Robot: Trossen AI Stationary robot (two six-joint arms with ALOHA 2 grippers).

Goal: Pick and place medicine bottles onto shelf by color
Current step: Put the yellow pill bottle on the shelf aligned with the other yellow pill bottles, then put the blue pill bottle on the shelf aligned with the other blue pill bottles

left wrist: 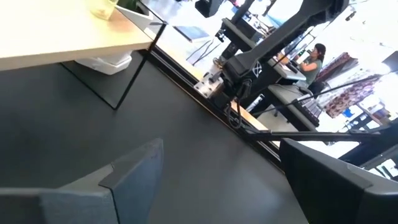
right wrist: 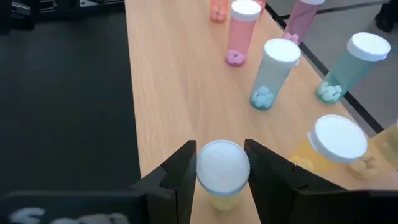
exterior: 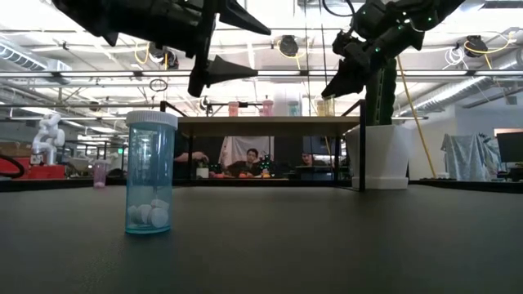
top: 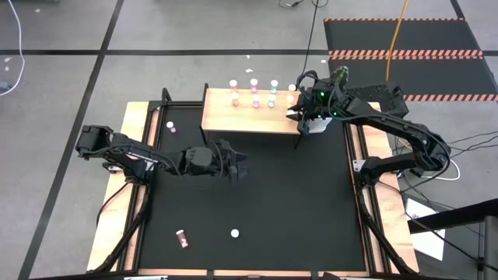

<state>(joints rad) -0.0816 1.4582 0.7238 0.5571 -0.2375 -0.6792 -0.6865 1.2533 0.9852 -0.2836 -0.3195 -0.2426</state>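
The light-wood shelf [top: 233,117] stands at the table's far side on thin black legs. Several pink, teal and yellow bottles [right wrist: 273,71] stand upright on it in rows. My right gripper [right wrist: 222,167] is at the shelf's right end [top: 298,111], shut on a yellow bottle [right wrist: 221,198] with a white cap. My left gripper [top: 243,167] hangs open and empty over the middle of the table, and its fingers also show in the left wrist view [left wrist: 230,186]. A teal bottle [exterior: 150,173] stands upright on the table near the front edge. A pink bottle [top: 182,239] lies on its side near it. My right gripper pinches the yellow bottle's white cap [right wrist: 205,169] between its two fingers [right wrist: 181,173], one on each side. The fingers come from above, pointing down. The bottle is upright, its base on or just over the board; I cannot tell which.
A white pot [exterior: 380,155] with a green cactus [top: 341,75] stands just right of the shelf, close to my right arm. One more small bottle [top: 170,124] sits on the table left of the shelf. The black table between shelf and front edge [top: 296,202] is open.
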